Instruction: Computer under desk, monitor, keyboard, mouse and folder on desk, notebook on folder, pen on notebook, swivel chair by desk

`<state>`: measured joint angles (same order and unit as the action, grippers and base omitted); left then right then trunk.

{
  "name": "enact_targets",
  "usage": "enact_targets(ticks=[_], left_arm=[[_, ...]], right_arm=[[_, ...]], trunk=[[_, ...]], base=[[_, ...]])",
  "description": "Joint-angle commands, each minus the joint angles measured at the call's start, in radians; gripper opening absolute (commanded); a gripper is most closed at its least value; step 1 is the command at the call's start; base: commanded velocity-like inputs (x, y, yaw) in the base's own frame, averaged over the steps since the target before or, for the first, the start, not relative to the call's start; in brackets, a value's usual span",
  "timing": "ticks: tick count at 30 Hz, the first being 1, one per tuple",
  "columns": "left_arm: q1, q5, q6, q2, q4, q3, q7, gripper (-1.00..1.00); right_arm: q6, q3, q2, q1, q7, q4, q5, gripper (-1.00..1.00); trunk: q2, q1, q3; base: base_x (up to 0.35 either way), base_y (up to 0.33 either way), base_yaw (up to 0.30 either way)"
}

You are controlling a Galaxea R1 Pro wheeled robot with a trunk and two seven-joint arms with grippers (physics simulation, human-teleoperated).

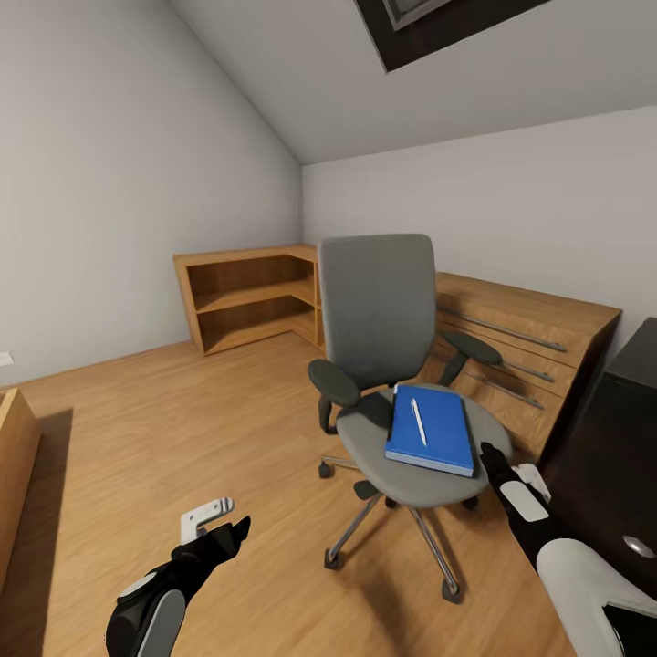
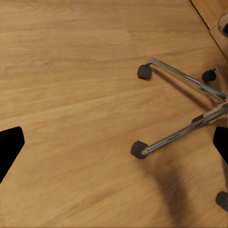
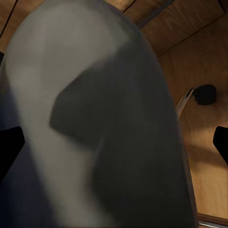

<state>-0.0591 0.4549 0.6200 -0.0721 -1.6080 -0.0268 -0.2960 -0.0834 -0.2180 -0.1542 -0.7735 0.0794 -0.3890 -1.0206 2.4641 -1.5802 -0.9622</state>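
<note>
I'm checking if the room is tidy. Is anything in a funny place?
Yes. A blue folder lies on the swivel chair seat, with a white pen on top. Both are desk things, so a seat is an odd spot. The chair stands out on the wooden floor, but nothing looks spilled or broken.

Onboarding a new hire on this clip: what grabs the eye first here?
The grey swivel chair in mid-room on the wooden floor, with the bright blue folder lying on its seat and a thin white pen on top of it. The right gripper sits close to the folder's near corner, while the left gripper hangs over bare floor. Behind the chair stands a light wooden cabinet.
</note>
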Motion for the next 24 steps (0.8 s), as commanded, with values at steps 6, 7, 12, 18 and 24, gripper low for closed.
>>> enact_targets(ticks=[6,7,12,18,24], left_arm=[[-0.001,0.011,0.003,0.0,-0.001,-0.002,-0.008,1.0],[-0.001,0.011,0.003,0.0,-0.001,-0.002,-0.008,1.0],[-0.001,0.01,0.003,0.0,-0.001,-0.006,-0.007,1.0],[-0.001,0.01,0.004,0.002,-0.001,-0.03,-0.006,1.0],[-0.001,0.01,0.006,0.003,-0.001,-0.033,-0.008,1.0]], right_arm=[[-0.004,0.005,-0.001,0.0,0.002,0.008,-0.019,1.0],[-0.004,0.005,-0.001,0.0,0.002,0.008,-0.019,1.0],[-0.004,0.005,-0.001,0.0,0.002,0.009,-0.019,1.0],[-0.004,0.005,-0.001,0.0,0.002,0.009,-0.019,1.0],[-0.004,0.005,0.001,0.0,0.002,0.01,-0.019,1.0]], trunk=[[0.0,0.0,-0.001],[0.0,0.0,-0.001],[0.0,0.0,-0.001],[0.0,0.0,-0.001],[0.0,0.0,-0.001]], base=[[0.096,0.0,0.0],[0.012,0.0,0.0],[0.127,0.0,0.0],[0.174,0.0,0.0],[0.014,0.0,0.0]])
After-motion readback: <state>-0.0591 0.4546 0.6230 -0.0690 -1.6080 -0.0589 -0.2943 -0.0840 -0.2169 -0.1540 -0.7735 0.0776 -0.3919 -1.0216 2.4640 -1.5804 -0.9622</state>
